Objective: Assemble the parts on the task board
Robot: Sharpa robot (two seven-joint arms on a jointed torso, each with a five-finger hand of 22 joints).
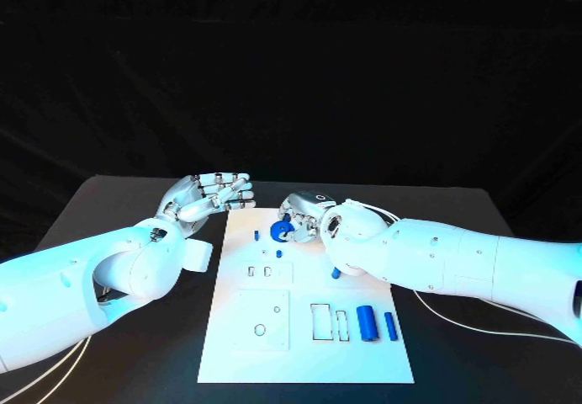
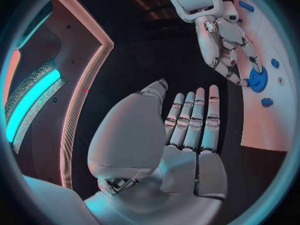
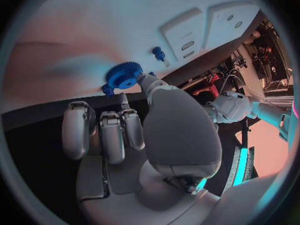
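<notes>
The white task board [image 1: 304, 358] lies in the middle of the black table. My right hand [image 1: 308, 215] hovers over the board's far end and pinches a blue gear [image 1: 282, 229] between thumb and fingertips; the right wrist view shows the gear [image 3: 123, 75] at the thumb tip, resting on the board [image 3: 125, 20]. A small blue peg [image 1: 277, 252] stands just near of the gear. My left hand [image 1: 214, 195] is off the board's far left corner, open, fingers straight and together [image 2: 190, 122], holding nothing. From the left wrist view the gear [image 2: 257, 78] sits under the right hand [image 2: 228, 42].
Two blue cylinders [image 1: 365, 323] [image 1: 390, 326] lie at the board's near right, beside empty slots [image 1: 321, 321]. Another blue piece [image 1: 336, 272] stands by my right forearm, and a thin blue peg [image 1: 257, 235] near the left edge. White inset plates [image 1: 269, 272] [image 1: 262, 320] occupy the board's left half.
</notes>
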